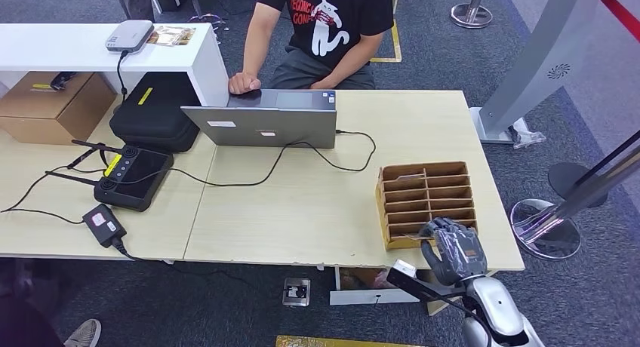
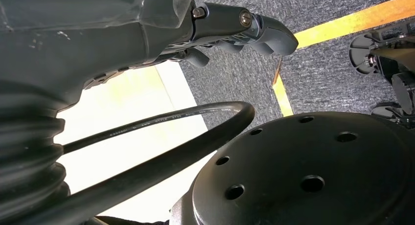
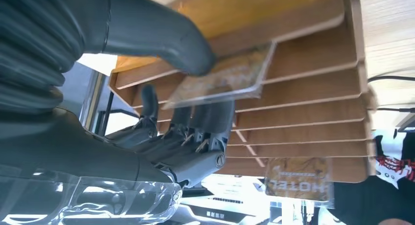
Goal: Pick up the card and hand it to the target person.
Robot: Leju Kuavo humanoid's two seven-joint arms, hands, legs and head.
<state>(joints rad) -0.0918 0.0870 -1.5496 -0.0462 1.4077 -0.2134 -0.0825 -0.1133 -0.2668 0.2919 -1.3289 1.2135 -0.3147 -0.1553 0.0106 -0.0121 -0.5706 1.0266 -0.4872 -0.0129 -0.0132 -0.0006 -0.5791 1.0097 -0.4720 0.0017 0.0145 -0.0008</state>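
Pale wood table (image 1: pixel 302 211) fills most of the head view. A person in a black printed T-shirt (image 1: pixel 321 30) sits at its far side, one hand beside an open grey laptop (image 1: pixel 268 117). White counter (image 1: pixel 75 45) at far left with a small grey device (image 1: pixel 130 35) on top. Black carry case (image 1: pixel 155 117) and black controller with antennas (image 1: pixel 132 177) on the table's left part; cables trail across. Cardboard slotted card rack (image 1: pixel 424 200) stands near the table's right front corner. Right hand (image 1: pixel 451 247) is at the rack's near end, touching it. Right wrist view: thumb (image 3: pixel 161 36) on top and fingers (image 3: pixel 205 132) beneath pinch a clear-sleeved card (image 3: pixel 222 78), which is still part-way inside a near slot of the rack. Second card, printed "HOTEL" (image 3: pixel 298 178), sticks out of a far slot. Left hand (image 2: pixel 235 27) hangs above grey carpet with a yellow line (image 2: pixel 342 22), fingers stretched out, slightly bent, holding nothing.
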